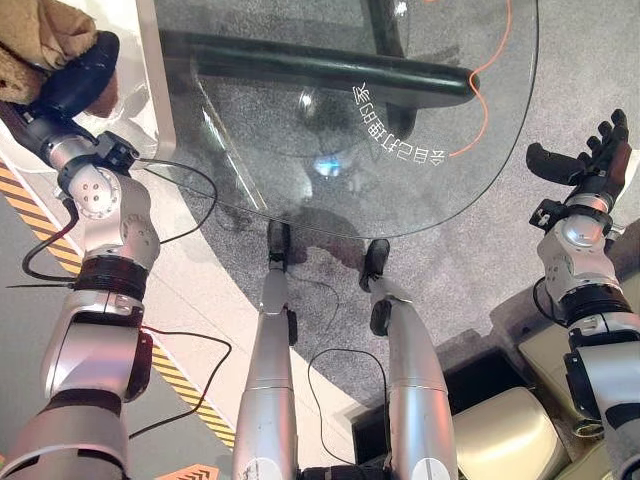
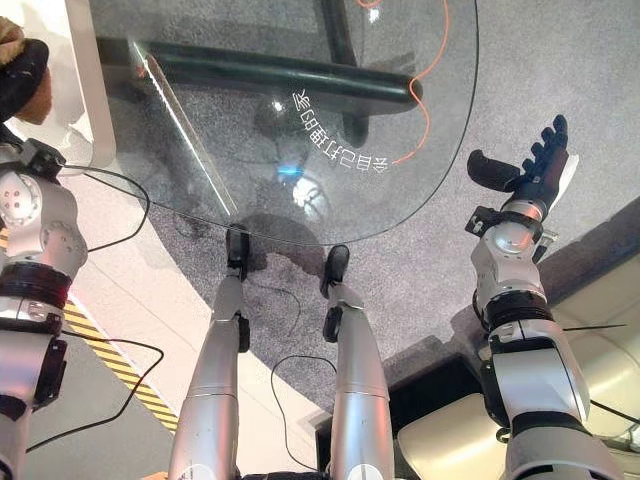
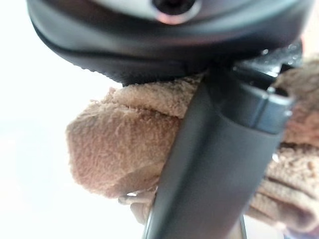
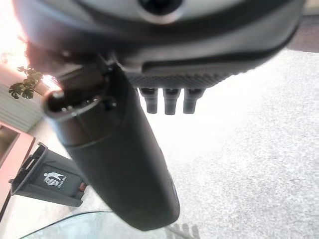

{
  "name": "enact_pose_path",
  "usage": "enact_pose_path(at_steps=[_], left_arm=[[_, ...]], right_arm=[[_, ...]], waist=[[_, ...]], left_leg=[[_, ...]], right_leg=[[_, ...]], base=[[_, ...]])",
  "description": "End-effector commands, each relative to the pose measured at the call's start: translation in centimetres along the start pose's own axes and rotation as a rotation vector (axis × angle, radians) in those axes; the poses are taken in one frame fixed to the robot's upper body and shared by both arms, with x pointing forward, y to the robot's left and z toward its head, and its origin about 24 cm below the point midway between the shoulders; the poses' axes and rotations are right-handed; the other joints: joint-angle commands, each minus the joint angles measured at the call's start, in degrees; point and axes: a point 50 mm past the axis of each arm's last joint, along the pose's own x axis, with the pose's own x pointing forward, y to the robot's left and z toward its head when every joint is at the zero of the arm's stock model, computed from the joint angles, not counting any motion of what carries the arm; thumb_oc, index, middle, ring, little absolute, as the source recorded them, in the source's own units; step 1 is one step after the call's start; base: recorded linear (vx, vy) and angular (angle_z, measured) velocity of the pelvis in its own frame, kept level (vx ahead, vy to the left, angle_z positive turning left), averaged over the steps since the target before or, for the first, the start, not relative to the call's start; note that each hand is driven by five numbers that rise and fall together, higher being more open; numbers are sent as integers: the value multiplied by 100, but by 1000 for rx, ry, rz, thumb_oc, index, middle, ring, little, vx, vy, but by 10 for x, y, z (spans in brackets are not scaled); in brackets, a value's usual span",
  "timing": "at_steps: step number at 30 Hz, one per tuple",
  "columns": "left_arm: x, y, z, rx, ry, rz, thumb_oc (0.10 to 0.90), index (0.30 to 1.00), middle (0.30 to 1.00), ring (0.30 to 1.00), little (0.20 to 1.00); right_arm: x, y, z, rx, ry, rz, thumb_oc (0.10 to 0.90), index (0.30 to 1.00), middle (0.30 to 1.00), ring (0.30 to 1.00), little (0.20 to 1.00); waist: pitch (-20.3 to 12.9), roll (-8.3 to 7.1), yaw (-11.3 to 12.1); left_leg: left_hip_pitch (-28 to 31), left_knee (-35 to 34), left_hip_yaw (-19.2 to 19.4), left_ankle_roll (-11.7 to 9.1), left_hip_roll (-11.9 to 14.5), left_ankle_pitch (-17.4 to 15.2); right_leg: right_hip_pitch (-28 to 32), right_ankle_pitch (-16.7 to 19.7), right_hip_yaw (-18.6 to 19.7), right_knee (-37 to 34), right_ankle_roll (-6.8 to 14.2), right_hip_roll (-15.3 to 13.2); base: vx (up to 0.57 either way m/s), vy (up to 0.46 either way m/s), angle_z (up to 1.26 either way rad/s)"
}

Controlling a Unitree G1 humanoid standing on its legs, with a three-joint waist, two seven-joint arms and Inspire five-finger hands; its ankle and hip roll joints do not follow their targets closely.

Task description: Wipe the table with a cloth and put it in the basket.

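The tan cloth (image 1: 38,45) is held bunched in the left hand (image 1: 75,75), whose thumb and fingers (image 3: 214,164) are curled round it. In the left eye view this hand is seen at about ten o'clock, just past the left edge of the glass worktop (image 1: 400,150), over a white surface (image 1: 125,60). The glass therefore lies toward three o'clock from the cloth, and the left hand is plainly the nearer one. No long axis or pointing direction can be given for the cloth, since it is wadded into a lump. The right hand (image 2: 535,165) is held off the worktop's right edge, fingers spread and empty. A basket cannot be identified.
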Motion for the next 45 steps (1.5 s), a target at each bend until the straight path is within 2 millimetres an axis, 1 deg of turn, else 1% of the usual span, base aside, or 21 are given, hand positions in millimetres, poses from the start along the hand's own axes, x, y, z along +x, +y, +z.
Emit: enact_pose_path(at_steps=[1,6,12,15,19,28,36,37,38,39,40,41,42,45], left_arm=[[34,1,74,-57,-270,70,100,300,300,300,200],[37,7,69,-10,-232,91,100,300,300,300,200],[42,12,61,82,-168,110,100,300,300,300,200],[45,16,55,125,-96,113,100,300,300,300,200],[48,18,49,174,-46,112,100,300,300,300,200],[51,17,40,263,67,84,100,300,300,300,200],[53,19,33,322,155,66,100,300,300,300,200],[53,20,32,328,167,65,221,404,404,404,321],[53,20,31,331,173,64,265,441,441,441,365],[53,21,30,336,186,60,377,538,538,538,477],[53,20,30,344,197,62,440,592,592,592,540],[53,20,30,345,200,63,591,721,721,721,691],[53,21,28,348,213,68,800,900,900,900,900],[54,22,27,352,232,81,800,900,900,900,900]], right_arm=[[8,-30,11,-32,-81,-66,800,900,900,900,900],[7,-32,5,-47,-65,-66,800,900,900,900,900],[7,-32,3,-53,-60,-60,800,900,900,900,900],[7,-30,5,-53,-67,-54,800,900,900,900,900],[9,-28,10,-60,-70,-47,800,900,900,900,900],[10,-28,11,-71,-69,-33,800,900,900,900,900],[12,-24,17,-79,-82,-21,800,900,900,900,900],[13,-24,17,-80,-83,-20,800,900,900,900,900],[13,-25,18,-80,-84,-20,800,900,900,900,900],[13,-25,17,-80,-84,-19,800,900,900,900,900],[13,-24,19,-81,-87,-17,800,900,900,900,900],[13,-23,19,-81,-88,-16,800,900,900,900,900],[14,-23,21,-83,-89,-14,800,900,900,900,900],[15,-23,22,-83,-91,-12,800,900,900,900,900]], waist=[[-144,-42,-3],[-144,-36,-9],[-144,-45,-35],[-144,-53,-42],[-144,-52,-67],[-144,-37,-129],[-144,-24,-158],[-144,-24,-162],[-144,-24,-164],[-144,-23,-165],[-144,-21,-175],[-144,-21,-178],[-144,-20,-182],[-144,-18,-190]], left_leg=[[-3,1158,227,127,-15,-1102],[-31,1180,223,130,-15,-1106],[-52,1175,223,134,-4,-1111],[-61,1177,220,133,-5,-1109],[-85,1185,221,129,-1,-1101],[-102,1177,242,125,8,-1083],[-116,1163,253,125,15,-1064],[-118,1167,257,122,20,-1060],[-119,1169,255,122,19,-1060],[-125,1171,254,120,22,-1058],[-126,1170,260,120,25,-1055],[-128,1169,260,122,25,-1053],[-126,1165,260,120,25,-1054],[-139,1170,261,124,26,-1052]], right_leg=[[604,464,234,-1039,254,255],[577,467,234,-1024,250,262],[555,465,248,-1030,247,285],[552,477,240,-1040,254,290],[525,484,253,-1037,254,296],[491,504,276,-1039,257,306],[468,526,293,-1059,259,308],[469,528,295,-1056,258,309],[469,528,296,-1057,258,308],[468,528,298,-1059,258,309],[465,526,304,-1058,255,313],[462,529,306,-1060,255,314],[464,525,304,-1064,254,314],[448,527,305,-1058,250,315]], base=[[0,0,0],[0,0,0],[0,0,0],[0,0,0],[0,0,0],[0,0,0],[0,0,0],[0,0,0],[0,0,0],[0,0,0],[0,0,0],[0,0,0],[0,0,0],[0,0,0]])
